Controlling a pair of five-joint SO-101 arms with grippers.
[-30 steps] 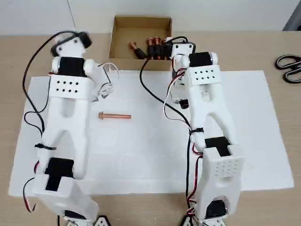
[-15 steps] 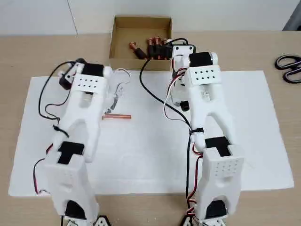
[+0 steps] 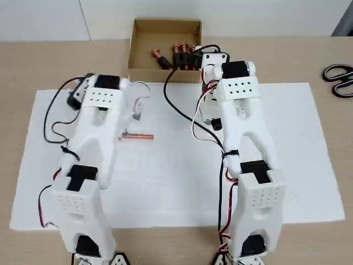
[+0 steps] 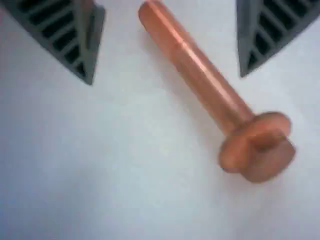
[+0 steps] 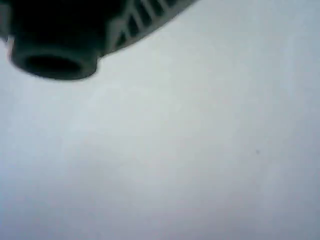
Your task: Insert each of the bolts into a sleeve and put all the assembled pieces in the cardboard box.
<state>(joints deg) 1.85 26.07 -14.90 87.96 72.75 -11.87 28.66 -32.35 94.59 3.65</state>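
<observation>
Lowered since before, our left tool [image 4: 165, 75] straddles the copper bolt [image 4: 210, 85], jaws apart, not touching, our right tool [image 3: 211, 117] grips a black sleeve [image 5: 52, 62]

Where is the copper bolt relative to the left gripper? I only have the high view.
Observer: The copper-coloured metal bolt lies on the white paper sheet between the fingertips of the open left gripper, touching neither.
Operator: Which end is in there?
Observer: The plain shaft end; the flanged head lies past the fingertips.
Operator: And the right gripper?
Observer: The right gripper holds a black tubular sleeve, open end visible, above the sheet.
</observation>
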